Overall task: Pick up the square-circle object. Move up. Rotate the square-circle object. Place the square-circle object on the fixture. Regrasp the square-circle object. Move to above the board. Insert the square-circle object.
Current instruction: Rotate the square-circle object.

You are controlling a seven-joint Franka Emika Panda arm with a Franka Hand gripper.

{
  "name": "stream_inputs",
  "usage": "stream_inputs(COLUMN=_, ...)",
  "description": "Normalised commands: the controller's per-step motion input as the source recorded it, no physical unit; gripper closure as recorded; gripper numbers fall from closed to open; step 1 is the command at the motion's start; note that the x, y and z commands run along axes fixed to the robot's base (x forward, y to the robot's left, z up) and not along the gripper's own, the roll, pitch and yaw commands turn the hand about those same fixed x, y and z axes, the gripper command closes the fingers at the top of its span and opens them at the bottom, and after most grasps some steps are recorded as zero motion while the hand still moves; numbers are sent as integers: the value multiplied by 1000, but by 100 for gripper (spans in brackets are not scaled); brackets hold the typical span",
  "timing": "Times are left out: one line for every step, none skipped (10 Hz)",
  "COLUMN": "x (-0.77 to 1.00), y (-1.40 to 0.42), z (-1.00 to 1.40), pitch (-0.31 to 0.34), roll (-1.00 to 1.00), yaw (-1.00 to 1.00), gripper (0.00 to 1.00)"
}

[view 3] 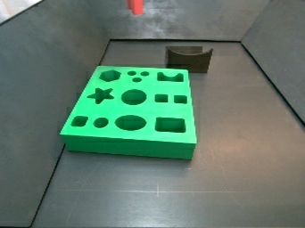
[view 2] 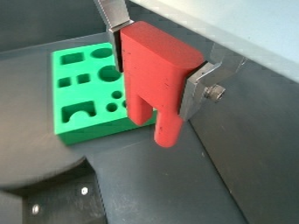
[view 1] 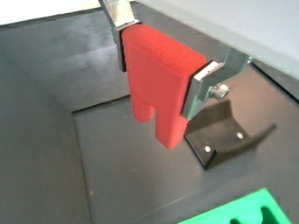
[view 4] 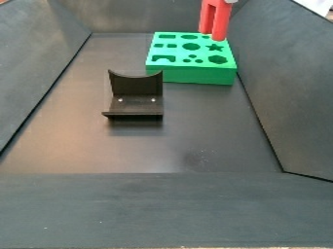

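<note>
High over the dark floor (view 4: 182,146), the gripper (view 1: 162,66) clamps the red block (view 1: 158,83), legs down, with green board (view 3: 134,111) and fixture (view 4: 132,94) below.

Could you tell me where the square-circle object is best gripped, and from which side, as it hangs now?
By its boxy upper body, as the gripper already does: silver fingers clamp the opposite faces of the square-circle object. Coming from above leaves both prong legs hanging free, high over the fixture and board.
</note>
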Motion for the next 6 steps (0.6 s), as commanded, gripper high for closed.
stream_inputs(x=-34, y=20, z=8, pitch=8, roll=-25, yaw=-1000, gripper=100)
stream_inputs(x=-26, y=19, z=9, pitch=9, roll=-27, yaw=-1000, gripper=100)
stream_inputs(x=-25, y=18, z=10, pitch=9, roll=-29, yaw=-1000, gripper=100)
stream_inputs(x=-23, y=18, z=12, pitch=9, roll=-31, yaw=-1000, gripper=100)
stream_inputs(x=-23, y=17, z=12, pitch=10, roll=-34, yaw=-1000, gripper=100)
stream_inputs(x=-22, y=18, z=12, pitch=11, roll=-35, yaw=-1000, gripper=100)
